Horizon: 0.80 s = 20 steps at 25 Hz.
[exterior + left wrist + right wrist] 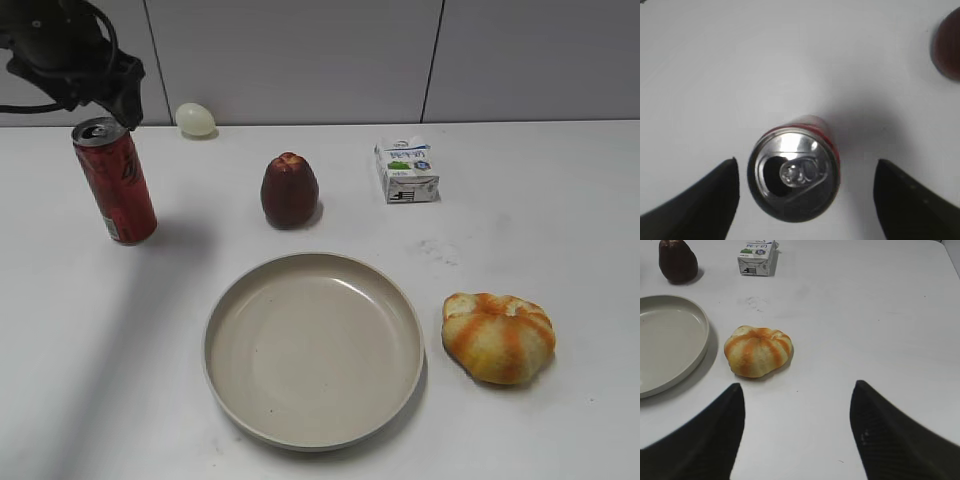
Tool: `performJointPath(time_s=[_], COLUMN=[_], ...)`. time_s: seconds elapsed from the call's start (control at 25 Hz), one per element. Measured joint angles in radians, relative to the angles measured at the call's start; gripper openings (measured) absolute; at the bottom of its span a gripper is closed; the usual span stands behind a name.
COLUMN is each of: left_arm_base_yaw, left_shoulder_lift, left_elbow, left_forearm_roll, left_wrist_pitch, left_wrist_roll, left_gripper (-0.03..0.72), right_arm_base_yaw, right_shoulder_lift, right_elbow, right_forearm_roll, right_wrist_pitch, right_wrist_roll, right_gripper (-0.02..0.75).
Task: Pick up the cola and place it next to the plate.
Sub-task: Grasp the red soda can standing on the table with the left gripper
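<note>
The cola [115, 185] is a tall red can with a silver top, standing upright at the far left of the white table. In the left wrist view I look straight down on its open top and pull tab [794, 175]. My left gripper [806, 161] is open, one finger on each side of the can top and clear of it; in the exterior view it hovers just above the can [120, 100]. The beige plate [313, 350] lies empty at the front middle and shows in the right wrist view [665, 340]. My right gripper [797, 384] is open and empty over bare table.
A dark red fruit [290, 190] stands behind the plate. A small milk carton [406, 170] lies at the back right. A yellow-orange pumpkin-shaped bun [498, 336] sits right of the plate. A pale egg-shaped thing [195, 119] lies by the back wall.
</note>
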Motion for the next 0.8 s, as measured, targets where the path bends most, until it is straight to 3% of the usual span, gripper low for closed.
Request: performJointPath(time_s=[0.24,0.8], left_arm_base_yaw=[0.035,0.037], left_shoulder_lift=[0.018,0.093], left_elbow=[-0.001,-0.003], left_forearm_roll=[-0.007,-0.034], left_wrist_pitch=[-0.015,-0.031], left_wrist_roll=[-0.003,-0.003], left_gripper=[0.657,0.636], right_arm_base_yaw=[0.000,0.000], right_shoulder_lift=[0.000,0.000], right_elbow=[0.000,0.000], right_forearm_roll=[0.000,0.000], right_wrist_pitch=[0.000,0.001], right_wrist_roll=[0.000,0.000], right_gripper=[0.532,0.532])
